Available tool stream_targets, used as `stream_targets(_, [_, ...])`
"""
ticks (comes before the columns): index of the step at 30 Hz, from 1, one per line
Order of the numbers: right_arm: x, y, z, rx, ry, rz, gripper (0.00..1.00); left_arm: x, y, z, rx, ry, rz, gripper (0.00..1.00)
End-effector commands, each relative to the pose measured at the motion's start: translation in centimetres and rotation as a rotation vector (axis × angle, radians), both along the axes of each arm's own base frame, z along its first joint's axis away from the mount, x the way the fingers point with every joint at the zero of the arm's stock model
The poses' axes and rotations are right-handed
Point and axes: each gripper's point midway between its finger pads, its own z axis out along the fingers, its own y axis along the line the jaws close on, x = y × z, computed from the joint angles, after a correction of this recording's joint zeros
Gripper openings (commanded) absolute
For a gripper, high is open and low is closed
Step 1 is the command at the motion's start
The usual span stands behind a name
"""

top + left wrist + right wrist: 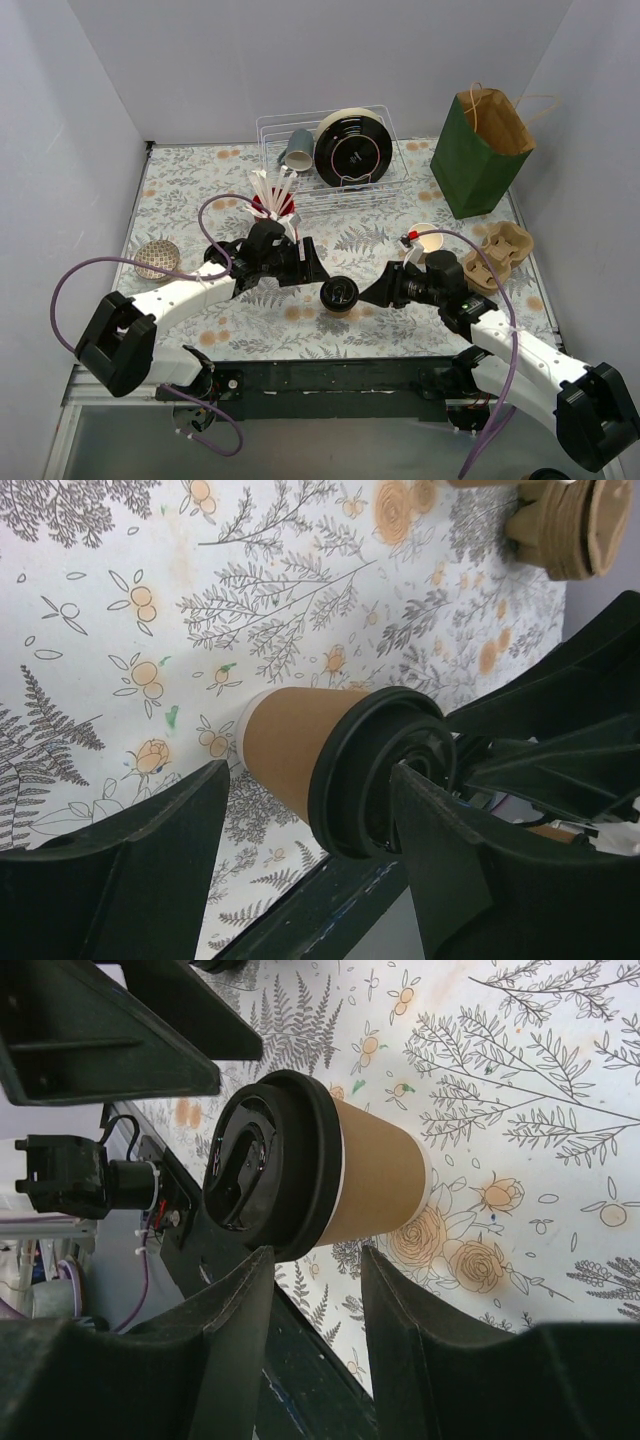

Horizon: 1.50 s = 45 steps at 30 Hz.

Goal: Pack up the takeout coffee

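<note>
A brown paper coffee cup with a black lid (340,296) stands upright on the floral tablecloth between my two grippers. My left gripper (316,270) is open just left of it. In the left wrist view (310,840) the cup (300,750) shows between the wide-spread fingers, and the right finger (450,860) is close to the lid. My right gripper (372,292) is open and empty just right of the cup. In the right wrist view (317,1260) the cup (330,1170) sits just past the fingertips. A green paper bag (478,150) stands open at the back right.
A cardboard cup carrier (497,255) lies at the right, with an open paper cup (425,240) beside it. A wire dish rack (390,185) at the back holds a black plate and a grey cup. A red holder with straws (272,200) and a small bowl (157,258) are on the left.
</note>
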Motion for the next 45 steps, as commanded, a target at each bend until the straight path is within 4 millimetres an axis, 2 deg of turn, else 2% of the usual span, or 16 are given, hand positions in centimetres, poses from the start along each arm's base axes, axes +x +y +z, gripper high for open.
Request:
stream_targets(1, [0.2, 0.8, 1.7, 0.077, -0.035, 0.020, 0.48, 0.2, -0.5, -0.4, 0.027, -0.029, -0.028, 0.64])
stream_targets(13, [0.5, 0.4, -0.1, 0.049, -0.022, -0.017, 0.46, 0.1, 0.1, -2.2, 0.075, -0.016, 0.002, 0.61])
stream_targets(17, [0.1, 0.8, -0.3, 0.082, -0.019, 0.009, 0.46, -0.9, 0.5, -3.5, 0.075, 0.011, 0.004, 0.61])
stream_targets(22, [-0.3, 0.8, 0.2, 0.111, -0.022, 0.017, 0.46, -1.2, 0.3, -2.9, 0.044, 0.004, 0.014, 0.61])
stream_targets(26, [-0.5, 0.6, 1.0, 0.133, -0.038, 0.002, 0.46, -1.4, 0.0, -1.4, 0.003, -0.016, 0.019, 0.61])
stream_targets(30, [-0.7, 0.5, 1.2, 0.146, -0.032, -0.003, 0.46, -1.6, 0.2, -1.0, -0.005, -0.027, 0.028, 0.63])
stream_targets(41, [-1.1, 1.0, 1.2, 0.170, -0.011, 0.014, 0.46, -2.3, -0.3, -0.3, -0.052, -0.025, 0.008, 0.71])
stream_targets(45, [-1.2, 1.3, 0.9, 0.168, -0.004, 0.017, 0.46, -2.5, -0.4, -0.8, -0.052, -0.014, -0.002, 0.72])
